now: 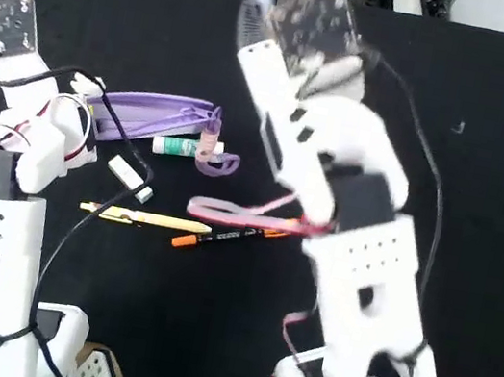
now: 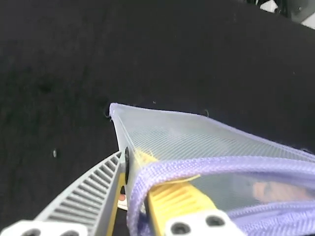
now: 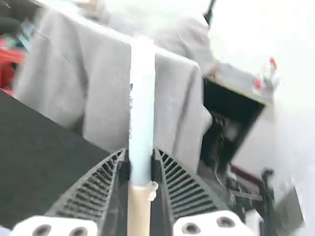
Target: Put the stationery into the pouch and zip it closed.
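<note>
Two grippers engaged: left gripper (image 2: 132,164) pinches the pouch (image 2: 197,142) rim; right gripper (image 3: 141,160) clamps a pen (image 3: 141,98), held high, well away from the pouch. Advisable: align pen with pouch mouth before lowering.

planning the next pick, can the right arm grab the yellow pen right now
Probably not yet: the right gripper is shut on a pale blue pen, held high. The yellow pen lies in the open on the table.

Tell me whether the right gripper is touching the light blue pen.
Touching. The right wrist view shows the right gripper clamping the light blue pen, a finger against each side of its barrel.
</note>
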### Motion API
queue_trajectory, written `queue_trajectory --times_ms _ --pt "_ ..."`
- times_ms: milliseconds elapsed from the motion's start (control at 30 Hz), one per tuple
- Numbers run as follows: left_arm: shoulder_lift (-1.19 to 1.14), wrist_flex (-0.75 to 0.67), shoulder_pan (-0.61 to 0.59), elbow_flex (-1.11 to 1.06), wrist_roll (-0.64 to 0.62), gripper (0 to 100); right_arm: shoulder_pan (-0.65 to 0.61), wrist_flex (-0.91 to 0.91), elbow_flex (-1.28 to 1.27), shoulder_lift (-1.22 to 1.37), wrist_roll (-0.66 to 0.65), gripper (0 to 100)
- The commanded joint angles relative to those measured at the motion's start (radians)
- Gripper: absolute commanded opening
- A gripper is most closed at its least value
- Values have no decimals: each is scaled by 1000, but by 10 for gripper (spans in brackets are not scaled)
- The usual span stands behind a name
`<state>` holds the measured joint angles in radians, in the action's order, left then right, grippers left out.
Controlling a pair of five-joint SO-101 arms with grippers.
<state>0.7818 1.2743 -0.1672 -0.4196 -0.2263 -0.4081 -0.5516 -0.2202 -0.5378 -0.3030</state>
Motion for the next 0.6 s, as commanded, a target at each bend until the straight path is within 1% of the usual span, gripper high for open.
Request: queue_trajectory --times_ms 0,200,267,467,533,567 --pt "6 -66 10 -36 -14 28 -89 133 -142 -182 15 11" --pt "8 -68 10 -39 -14 28 -216 437 -458 -360 9 11" --pt "8 -66 10 -42 -14 28 -241 505 -513 -369 9 11" --pt "8 -66 10 -47 -14 28 -295 624 -615 -366 15 11" --pt "8 -66 10 -47 -14 28 -305 712 -685 -374 34 11" --pt "8 -64 10 -47 -14 28 -304 783 -731 -386 74 11"
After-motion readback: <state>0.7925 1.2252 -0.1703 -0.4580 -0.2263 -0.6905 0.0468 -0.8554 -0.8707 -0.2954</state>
